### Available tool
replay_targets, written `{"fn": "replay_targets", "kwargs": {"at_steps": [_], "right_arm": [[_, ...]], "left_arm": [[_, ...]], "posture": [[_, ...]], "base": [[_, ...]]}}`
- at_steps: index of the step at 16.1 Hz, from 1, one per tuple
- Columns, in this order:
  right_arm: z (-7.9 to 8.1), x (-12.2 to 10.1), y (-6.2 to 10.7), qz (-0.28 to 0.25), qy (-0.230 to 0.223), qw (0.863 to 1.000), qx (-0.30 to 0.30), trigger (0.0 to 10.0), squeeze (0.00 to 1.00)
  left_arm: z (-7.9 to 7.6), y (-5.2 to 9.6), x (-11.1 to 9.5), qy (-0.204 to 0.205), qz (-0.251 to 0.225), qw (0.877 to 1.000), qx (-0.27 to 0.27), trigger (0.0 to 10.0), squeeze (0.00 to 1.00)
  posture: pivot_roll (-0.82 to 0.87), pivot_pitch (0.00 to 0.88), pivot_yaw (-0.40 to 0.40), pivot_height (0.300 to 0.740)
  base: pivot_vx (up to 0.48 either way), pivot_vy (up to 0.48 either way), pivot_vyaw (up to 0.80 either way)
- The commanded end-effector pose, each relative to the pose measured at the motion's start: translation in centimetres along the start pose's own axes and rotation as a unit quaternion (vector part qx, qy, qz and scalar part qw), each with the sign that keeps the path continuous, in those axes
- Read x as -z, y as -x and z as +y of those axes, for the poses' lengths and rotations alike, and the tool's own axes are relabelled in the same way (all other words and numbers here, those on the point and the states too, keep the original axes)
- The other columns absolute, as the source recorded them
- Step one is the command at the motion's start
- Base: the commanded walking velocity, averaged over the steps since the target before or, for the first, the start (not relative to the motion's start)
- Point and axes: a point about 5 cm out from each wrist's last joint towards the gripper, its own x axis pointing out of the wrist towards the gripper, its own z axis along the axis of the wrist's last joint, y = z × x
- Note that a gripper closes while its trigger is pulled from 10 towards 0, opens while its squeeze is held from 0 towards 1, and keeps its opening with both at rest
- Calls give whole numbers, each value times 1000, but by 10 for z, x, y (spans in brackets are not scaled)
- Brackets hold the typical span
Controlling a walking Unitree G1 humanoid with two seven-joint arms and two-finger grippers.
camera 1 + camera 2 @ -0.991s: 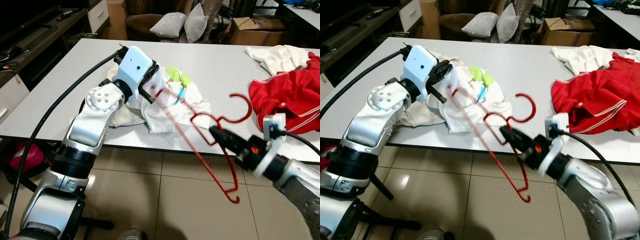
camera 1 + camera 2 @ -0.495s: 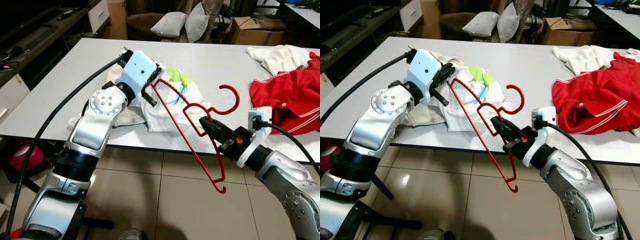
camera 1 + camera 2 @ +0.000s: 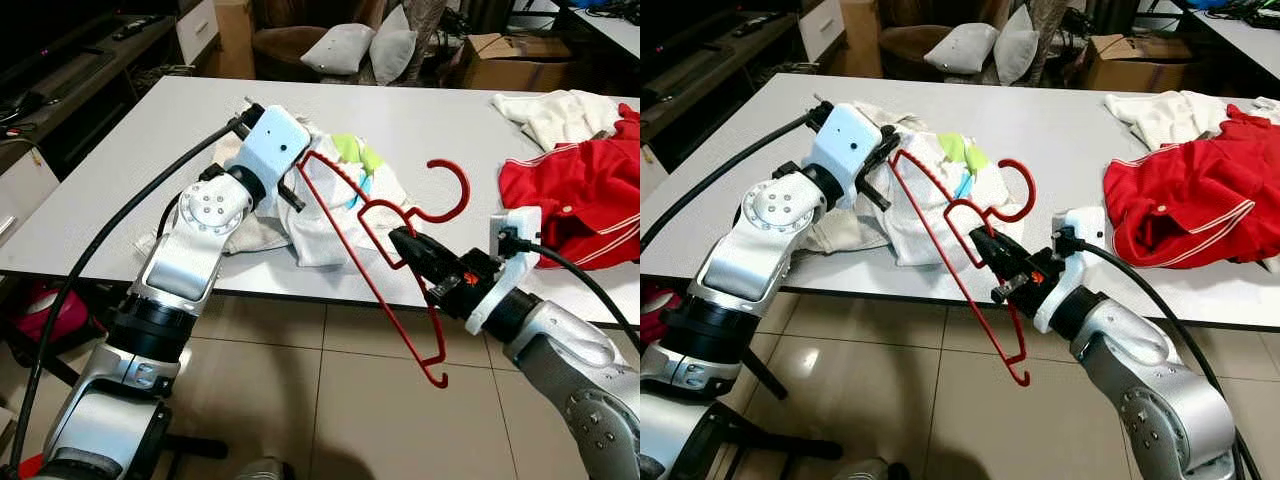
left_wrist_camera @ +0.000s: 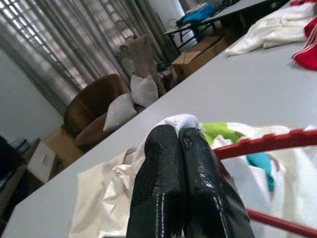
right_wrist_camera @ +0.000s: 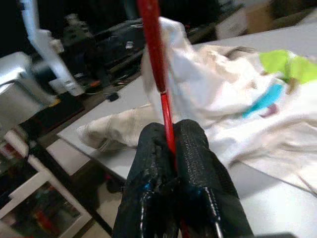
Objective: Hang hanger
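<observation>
Red hanger (image 3: 380, 270) pinched in right claw (image 3: 400, 243), left claw (image 3: 287, 187) gripping white shirt (image 3: 335, 215)

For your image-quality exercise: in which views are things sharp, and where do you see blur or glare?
Both eye views: evenly lit, the hanger crisp, soft sheen on the table. Left wrist view: left gripper sharp with glossy highlights, the curtains behind washed out. Right wrist view: right gripper near, hanger wire blurred, background dim.
</observation>
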Motion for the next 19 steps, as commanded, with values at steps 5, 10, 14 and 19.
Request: {"fn": "replay_targets", "kwargs": {"at_steps": [5, 10, 14, 19], "right_arm": [[15, 7, -20, 18, 30, 997, 73, 10000, 0], [23, 11, -15, 34, 50, 997, 39, 10000, 0], [38, 2, -17, 8, 47, 998, -29, 10000, 0], [44, 9, -26, 32, 65, 997, -28, 10000, 0]], "left_arm": [[-10, -5, -2, 13, -9, 1000, 1, 0, 0], [-3, -5, -9, 42, -28, 999, -19, 0, 0], [-3, -6, -11, 60, -37, 997, -22, 0, 0], [-3, -6, -12, 63, -40, 997, -23, 0, 0]], "posture": [[-25, 0, 55, 740], [-24, 0, 45, 740], [-25, 0, 39, 740], [-21, 0, 32, 740]], "base": [[0, 0, 0], [0, 0, 0], [0, 0, 0], [0, 0, 0]]}}
